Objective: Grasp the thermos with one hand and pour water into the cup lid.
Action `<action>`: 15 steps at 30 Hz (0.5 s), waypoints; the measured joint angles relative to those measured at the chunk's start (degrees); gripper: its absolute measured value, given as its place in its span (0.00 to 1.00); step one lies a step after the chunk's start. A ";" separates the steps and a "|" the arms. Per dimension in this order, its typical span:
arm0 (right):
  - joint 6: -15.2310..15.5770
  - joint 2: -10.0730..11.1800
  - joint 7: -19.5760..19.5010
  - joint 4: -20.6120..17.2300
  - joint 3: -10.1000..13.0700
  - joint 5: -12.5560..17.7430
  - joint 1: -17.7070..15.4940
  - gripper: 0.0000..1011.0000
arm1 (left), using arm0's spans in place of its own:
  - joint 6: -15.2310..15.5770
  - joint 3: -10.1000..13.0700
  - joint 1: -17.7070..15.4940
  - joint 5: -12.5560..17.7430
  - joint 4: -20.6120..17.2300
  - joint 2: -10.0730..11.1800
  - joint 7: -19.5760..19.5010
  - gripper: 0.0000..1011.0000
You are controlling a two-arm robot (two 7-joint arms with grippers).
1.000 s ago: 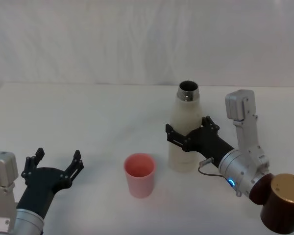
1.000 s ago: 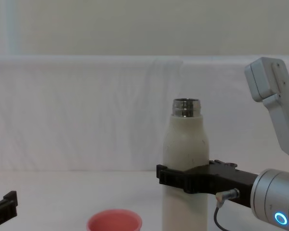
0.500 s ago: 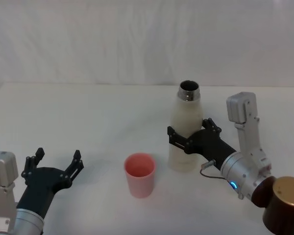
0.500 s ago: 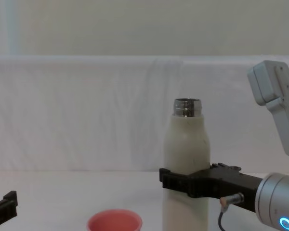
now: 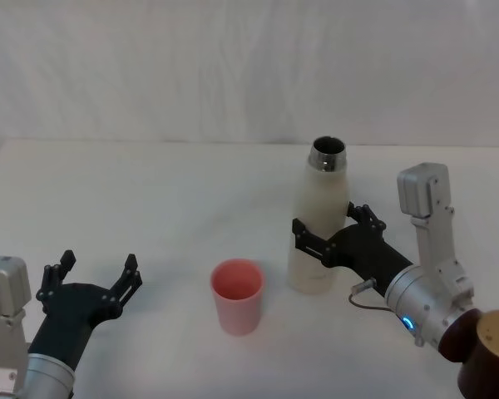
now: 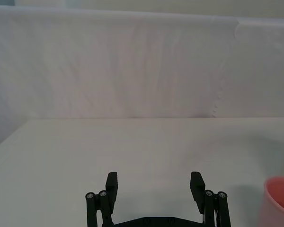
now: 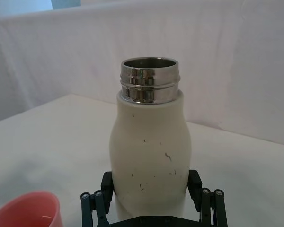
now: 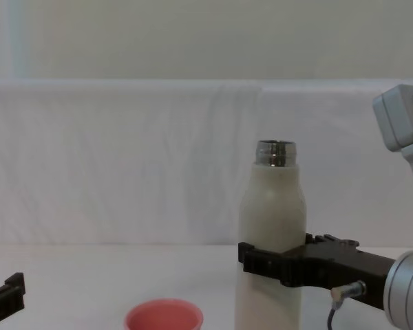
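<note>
Right gripper (image 5: 326,239) open around thermos (image 5: 319,220), cup lid (image 5: 237,296) near its left.

Head camera sits high, looking forward and down over the white table (image 5: 150,191): thermos (image 5: 320,224) at about 2 o'clock from the cup lid (image 5: 237,295), right gripper (image 5: 337,231) coming in from 4 o'clock, left gripper (image 5: 96,278) low at 8 o'clock. Chest camera sits lower and closer, facing level across the table, sharing the thermos (image 8: 273,234), the cup lid's rim (image 8: 164,315) and the right gripper (image 8: 275,265) side-on. Left wrist camera looks out past its own fingers (image 6: 111,182) over bare table (image 6: 132,142) with the cup lid (image 6: 279,201) at the frame edge; right wrist camera sits very close behind the thermos (image 7: 149,151), also catching the cup lid (image 7: 26,210).
</note>
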 joint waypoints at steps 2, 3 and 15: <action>-0.10 0.26 0.00 -0.69 0.00 0.14 -0.49 0.99 | 0.00 0.00 0.00 0.00 0.00 0.00 0.00 0.99; -0.11 0.36 0.00 -0.94 0.00 0.17 -0.68 0.99 | 0.00 0.00 0.00 0.00 0.00 0.00 0.00 0.99; -0.12 2.16 -0.01 -4.98 0.08 0.80 -4.11 0.99 | 0.00 0.00 0.00 0.00 0.00 0.00 0.00 0.99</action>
